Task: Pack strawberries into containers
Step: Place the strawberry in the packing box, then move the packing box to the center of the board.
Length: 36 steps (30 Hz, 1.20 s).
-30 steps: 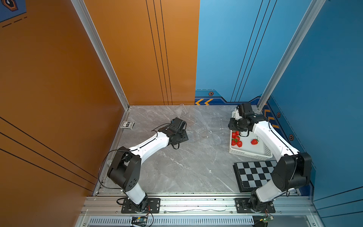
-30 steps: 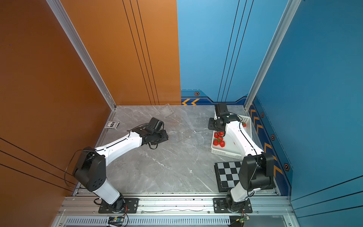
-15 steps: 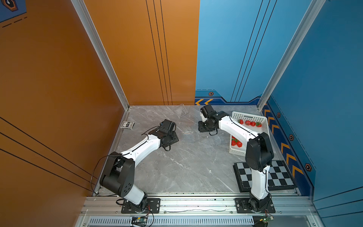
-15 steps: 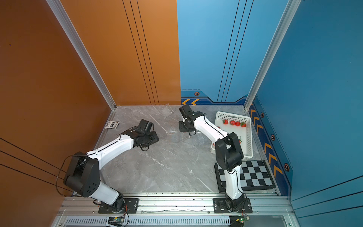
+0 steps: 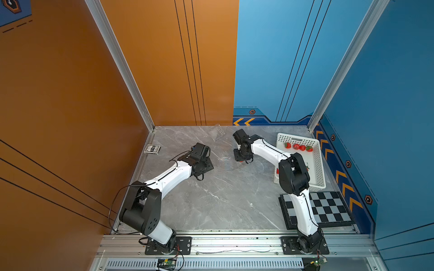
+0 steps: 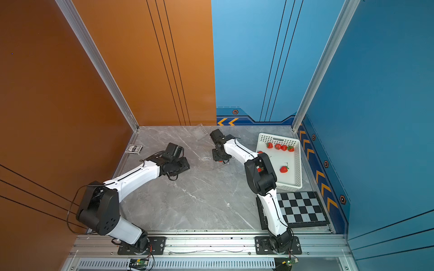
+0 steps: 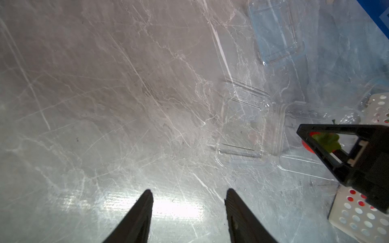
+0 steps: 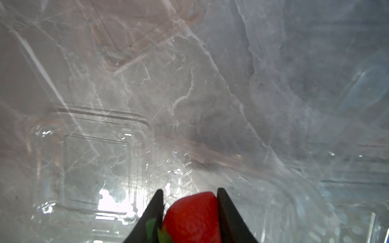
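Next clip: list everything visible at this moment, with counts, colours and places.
strawberries: at least seven, red with green caps, in the basket; some partly hidden
containers: two certain, clear; one by the far wall, open container mid-table; more cannot be told
held strawberry: one, red, in the right pincer above the open container
basket: one, white, perforated, table's right side
checkerboard: one, black and grey, near right corner
small box: one, dark printed, far left edge
table: one, grey marble, under everything
left pincer: open, empty
right pincer: shut on the held strawberry

The marble-look tabletop (image 5: 223,199) is glossy; the containers (image 7: 242,130) are clear shiny plastic.
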### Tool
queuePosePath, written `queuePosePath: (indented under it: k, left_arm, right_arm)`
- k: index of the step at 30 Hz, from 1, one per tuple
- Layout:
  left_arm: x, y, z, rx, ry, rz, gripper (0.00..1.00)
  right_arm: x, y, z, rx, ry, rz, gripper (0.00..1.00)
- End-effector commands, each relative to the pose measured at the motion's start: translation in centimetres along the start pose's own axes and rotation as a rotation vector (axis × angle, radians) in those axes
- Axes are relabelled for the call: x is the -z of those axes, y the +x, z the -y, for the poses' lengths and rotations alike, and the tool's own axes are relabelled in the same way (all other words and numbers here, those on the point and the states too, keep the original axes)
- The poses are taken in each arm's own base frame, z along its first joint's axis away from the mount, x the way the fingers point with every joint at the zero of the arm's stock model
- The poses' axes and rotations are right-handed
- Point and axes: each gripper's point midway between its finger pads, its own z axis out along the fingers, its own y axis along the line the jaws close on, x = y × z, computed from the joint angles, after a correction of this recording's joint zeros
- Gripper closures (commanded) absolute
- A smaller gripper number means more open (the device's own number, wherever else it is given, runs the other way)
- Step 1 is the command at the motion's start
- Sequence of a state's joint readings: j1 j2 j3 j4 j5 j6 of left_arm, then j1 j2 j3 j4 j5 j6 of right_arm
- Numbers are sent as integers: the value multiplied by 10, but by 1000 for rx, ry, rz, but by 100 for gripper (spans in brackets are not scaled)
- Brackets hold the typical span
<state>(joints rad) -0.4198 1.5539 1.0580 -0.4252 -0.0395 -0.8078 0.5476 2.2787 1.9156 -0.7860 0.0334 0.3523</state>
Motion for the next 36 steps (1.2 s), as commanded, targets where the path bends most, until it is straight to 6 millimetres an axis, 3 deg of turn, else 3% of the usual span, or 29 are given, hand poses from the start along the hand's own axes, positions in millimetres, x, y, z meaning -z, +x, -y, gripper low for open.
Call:
queuePosePath:
  k: [1, 8, 12, 18, 19, 29, 33, 36]
  left_arm:
    - [-4, 6, 2, -19, 2, -25, 42]
    - [-3, 7, 4, -24, 8, -25, 43]
    - [0, 8, 3, -24, 10, -21, 43]
    - [7, 4, 1, -18, 14, 2, 43]
    - [4, 12, -10, -16, -6, -13, 43]
    - [11, 17, -17, -5, -6, -6, 42]
    - [12, 19, -19, -2, -7, -5, 42]
    - [14, 19, -19, 0, -5, 1, 42]
  right_arm:
    - [-8, 13, 12, 53, 113, -54, 78]
    - [-18, 21, 9, 82, 132, -85, 78]
    - [-22, 31, -2, 79, 73, -124, 78]
    - [-10, 46, -26, 95, -6, -149, 77]
    - [-7, 48, -31, 102, -14, -148, 77]
    - [11, 74, -59, 136, -80, -164, 76]
    - [15, 81, -56, 133, -69, -164, 66]
    - [23, 75, -50, 129, -55, -137, 55]
